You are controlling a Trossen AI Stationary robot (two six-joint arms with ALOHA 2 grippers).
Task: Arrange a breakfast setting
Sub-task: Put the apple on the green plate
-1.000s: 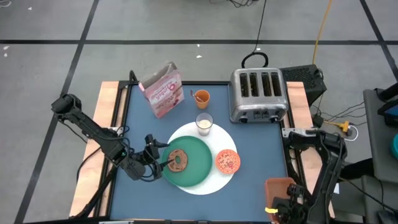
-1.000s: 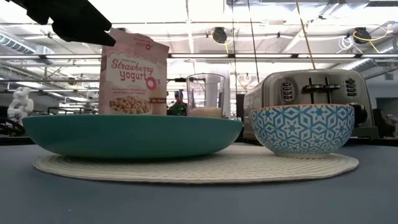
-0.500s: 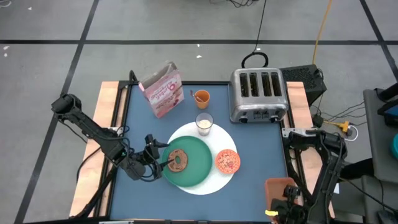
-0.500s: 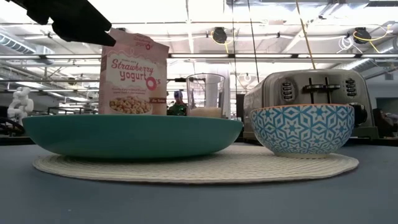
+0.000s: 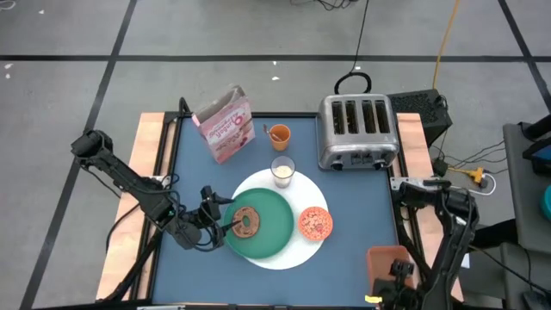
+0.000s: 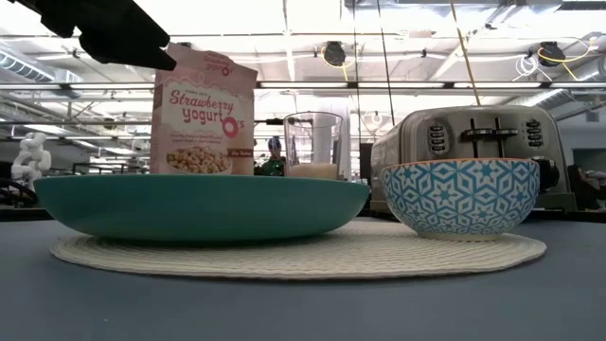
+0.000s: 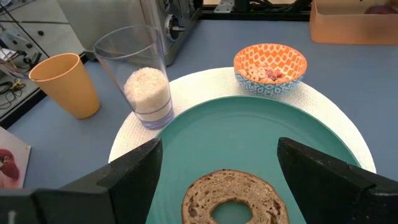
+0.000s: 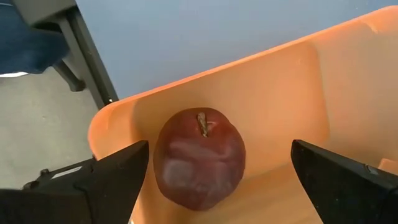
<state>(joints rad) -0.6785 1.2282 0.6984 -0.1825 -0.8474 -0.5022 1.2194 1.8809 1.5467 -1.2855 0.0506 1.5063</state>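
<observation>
Right gripper hangs over the orange rectangular bin at the table's near right corner, fingers spread wide either side of the dark red fruit and gripping nothing — the fruit is round and smooth, so a close that lands off-centre could squirt it against the bin wall or lift it only to drop it on the way to the green plate. Left gripper sits wide open and empty just over the bagel on that plate — any stray dip would shove the bagel, and it crowds the spot a carried fruit might need.
</observation>
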